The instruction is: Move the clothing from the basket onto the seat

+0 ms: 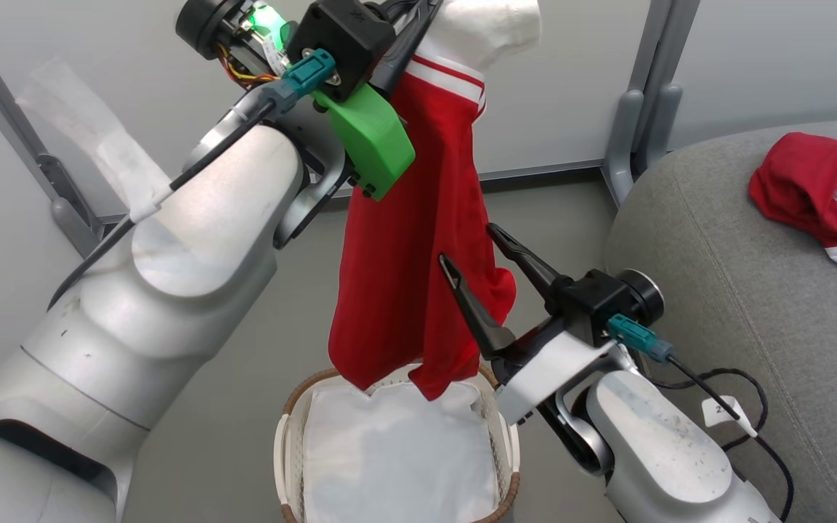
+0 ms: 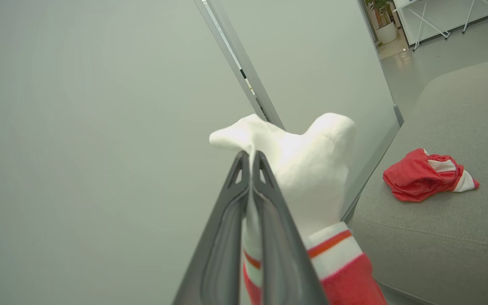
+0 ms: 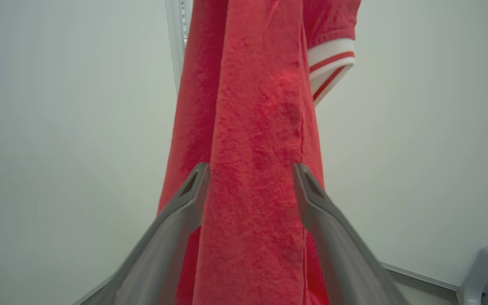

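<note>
My left gripper (image 1: 422, 14) (image 2: 250, 154) is raised high and shut on the white upper panel of a red garment (image 1: 411, 254) (image 2: 311, 169). The garment hangs straight down, and its lower ends dangle over the basket (image 1: 289, 428), whose white cloth liner (image 1: 397, 450) lies bare. My right gripper (image 1: 468, 243) (image 3: 250, 167) stands open at the garment's lower half, with the red cloth (image 3: 252, 127) between its fingers and not pinched. A second red and white garment (image 1: 818, 192) (image 2: 426, 176) lies crumpled on the grey seat (image 1: 716, 276) (image 2: 439, 241) at the right.
A pale partition wall with grey posts (image 1: 640, 109) stands behind the basket and the seat's near corner. A black cable (image 1: 734, 378) lies by my right forearm against the seat. The basket sits on grey floor (image 1: 229, 407) between my two arms.
</note>
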{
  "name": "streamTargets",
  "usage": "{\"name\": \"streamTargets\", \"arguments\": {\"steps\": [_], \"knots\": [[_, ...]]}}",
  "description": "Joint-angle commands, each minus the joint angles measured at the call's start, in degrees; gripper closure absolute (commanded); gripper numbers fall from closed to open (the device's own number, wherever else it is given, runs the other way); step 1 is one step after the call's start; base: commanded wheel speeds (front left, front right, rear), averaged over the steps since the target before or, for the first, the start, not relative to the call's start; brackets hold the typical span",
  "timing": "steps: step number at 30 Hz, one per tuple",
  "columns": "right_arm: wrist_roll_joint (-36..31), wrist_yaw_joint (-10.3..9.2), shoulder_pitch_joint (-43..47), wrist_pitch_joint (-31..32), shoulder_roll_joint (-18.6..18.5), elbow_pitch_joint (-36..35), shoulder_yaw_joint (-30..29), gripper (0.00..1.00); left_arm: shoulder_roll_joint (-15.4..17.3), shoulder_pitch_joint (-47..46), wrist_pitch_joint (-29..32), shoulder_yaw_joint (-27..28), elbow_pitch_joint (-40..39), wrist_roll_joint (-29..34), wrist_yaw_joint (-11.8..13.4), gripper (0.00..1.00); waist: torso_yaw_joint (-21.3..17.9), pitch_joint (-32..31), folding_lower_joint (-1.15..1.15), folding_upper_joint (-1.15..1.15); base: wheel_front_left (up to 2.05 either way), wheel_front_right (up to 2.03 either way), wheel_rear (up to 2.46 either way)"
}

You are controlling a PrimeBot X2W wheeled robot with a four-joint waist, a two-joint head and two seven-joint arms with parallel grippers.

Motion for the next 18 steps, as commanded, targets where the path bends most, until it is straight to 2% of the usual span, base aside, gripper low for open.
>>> {"name": "streamTargets", "arguments": {"steps": [1,5,10,17,18], "knots": [[0.95,-0.06,-1.47,-0.09,-0.18,1.16,1.27,0.0,-0.67,-1.16,-0.03,-0.28,0.48,-0.52,0.15,1.0,0.4,-0.02,0.0,0.0,0.0,0.0,0.0],[1.88,-0.06,-3.93,-0.08,-0.21,5.15,3.62,0.0,-2.35,-1.55,0.1,-1.03,1.4,-0.94,-0.09,1.0,1.37,-0.18,0.0,0.0,0.0,0.0,0.0],[-0.96,-0.06,-5.15,-0.07,-0.17,10.4,1.98,0.0,-3.96,-1.88,0.26,-2.13,2.19,-1.2,-0.34,1.0,2.69,-0.43,0.0,0.0,0.0,0.0,0.0],[-0.87,-0.06,-6.72,-0.06,-0.18,15.49,0.6,0.0,-4.99,-2.35,-0.48,-3.06,0.68,-1.45,-0.51,1.0,4.14,-0.46,0.0,0.0,0.0,0.0,0.0],[-0.91,-0.06,-7.38,-0.06,-0.18,16.1,0.54,0.35,-5.05,-2.31,-0.53,-3.15,0.48,-1.51,-0.52,1.0,4.27,-0.45,0.0,0.0,0.0,0.0,0.0]]}}
